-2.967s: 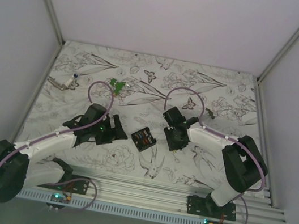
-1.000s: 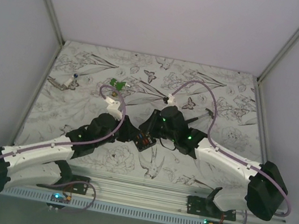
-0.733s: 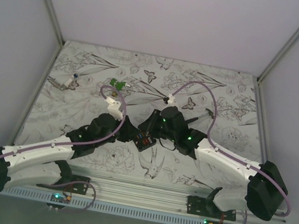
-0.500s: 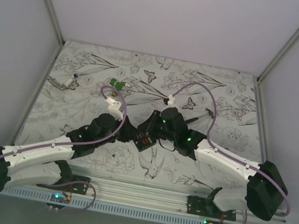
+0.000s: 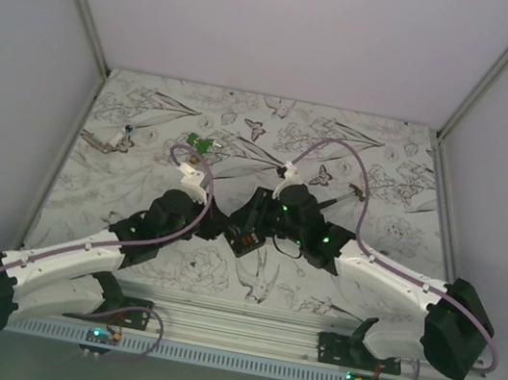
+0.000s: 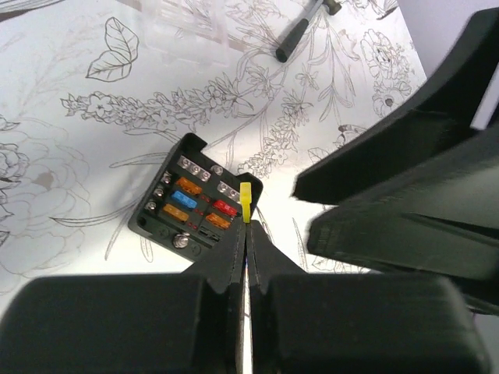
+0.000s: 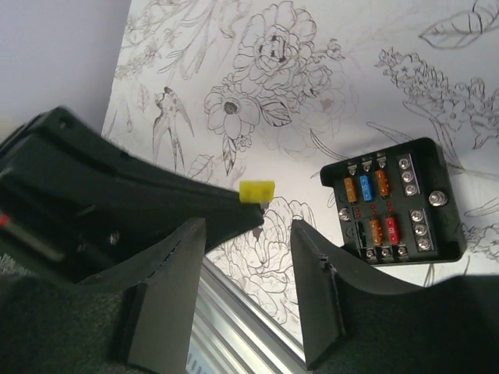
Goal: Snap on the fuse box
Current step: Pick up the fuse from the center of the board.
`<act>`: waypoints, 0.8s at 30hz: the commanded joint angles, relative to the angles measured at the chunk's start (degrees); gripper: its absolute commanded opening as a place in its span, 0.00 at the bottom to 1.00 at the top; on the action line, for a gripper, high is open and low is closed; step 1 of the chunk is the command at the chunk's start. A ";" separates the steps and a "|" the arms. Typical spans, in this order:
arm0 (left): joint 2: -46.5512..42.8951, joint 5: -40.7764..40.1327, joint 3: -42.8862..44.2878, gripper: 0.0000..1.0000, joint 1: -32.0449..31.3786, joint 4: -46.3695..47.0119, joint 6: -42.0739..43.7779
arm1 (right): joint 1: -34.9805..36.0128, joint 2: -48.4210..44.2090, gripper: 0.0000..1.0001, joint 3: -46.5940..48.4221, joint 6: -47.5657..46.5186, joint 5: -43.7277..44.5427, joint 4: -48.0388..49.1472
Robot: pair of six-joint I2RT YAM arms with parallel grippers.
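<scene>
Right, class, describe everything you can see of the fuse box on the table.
The fuse box is a small, square, black plastic tray lying flat and uncovered on the floral table. Inside sit rows of orange, blue and red fuses, with silver screws around them. Only the table touches it; the left hand, shut on a yellow fuse, hovers near it.

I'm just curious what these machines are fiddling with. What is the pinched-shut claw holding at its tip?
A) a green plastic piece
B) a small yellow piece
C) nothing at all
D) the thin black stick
B: the left claw is shut on a small yellow piece that sticks out of its tip, close to the fuse box lying open on the table.
</scene>
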 commanded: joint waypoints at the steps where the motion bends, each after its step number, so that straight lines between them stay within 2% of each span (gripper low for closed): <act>1: -1.49 9.12 -0.91 0.00 4.44 2.00 3.43 | -2.61 -4.44 0.55 -0.43 -11.44 -7.72 2.74; 5: -1.93 20.75 0.21 0.00 7.88 1.73 5.91 | -6.70 -7.73 0.54 -2.55 -21.34 -18.92 5.30; 12: -2.86 36.04 3.82 0.00 8.72 0.63 9.89 | -12.82 -13.59 0.52 -4.60 -34.25 -36.60 6.50; 17: -5.17 39.92 5.29 0.00 8.74 0.07 11.00 | -13.68 -14.77 0.50 -3.21 -39.51 -44.78 4.05; 24: -5.34 42.81 6.61 0.00 8.48 -0.15 10.84 | -13.55 -11.54 0.43 -3.26 -37.90 -53.08 8.07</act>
